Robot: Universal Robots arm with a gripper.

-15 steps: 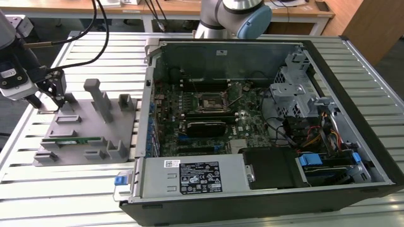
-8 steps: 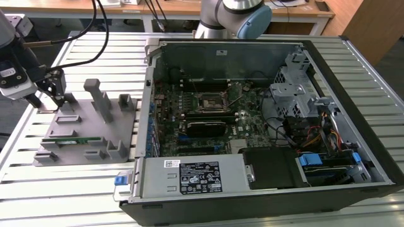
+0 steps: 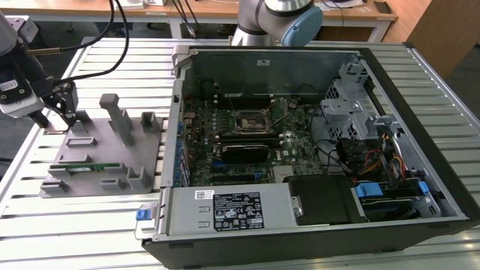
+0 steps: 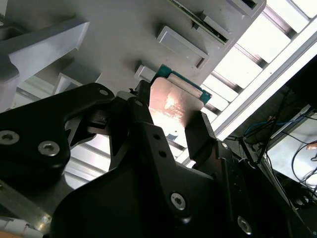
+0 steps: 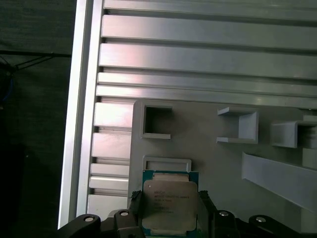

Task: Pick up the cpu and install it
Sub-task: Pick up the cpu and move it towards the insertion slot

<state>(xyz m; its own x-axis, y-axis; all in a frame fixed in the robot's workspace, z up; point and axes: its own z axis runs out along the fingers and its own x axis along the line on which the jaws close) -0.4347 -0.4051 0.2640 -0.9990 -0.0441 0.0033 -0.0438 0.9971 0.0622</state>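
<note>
Over the parts tray (image 3: 98, 160) we see the tool (image 3: 58, 120) clamped on the cpu (image 5: 170, 201); seating it in the socket (image 3: 248, 121) is not yet done.

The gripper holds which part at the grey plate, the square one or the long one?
The cpu, the silvery square chip, sits clamped in the gripper; the long green memory stick lies apart in its slot.
</note>
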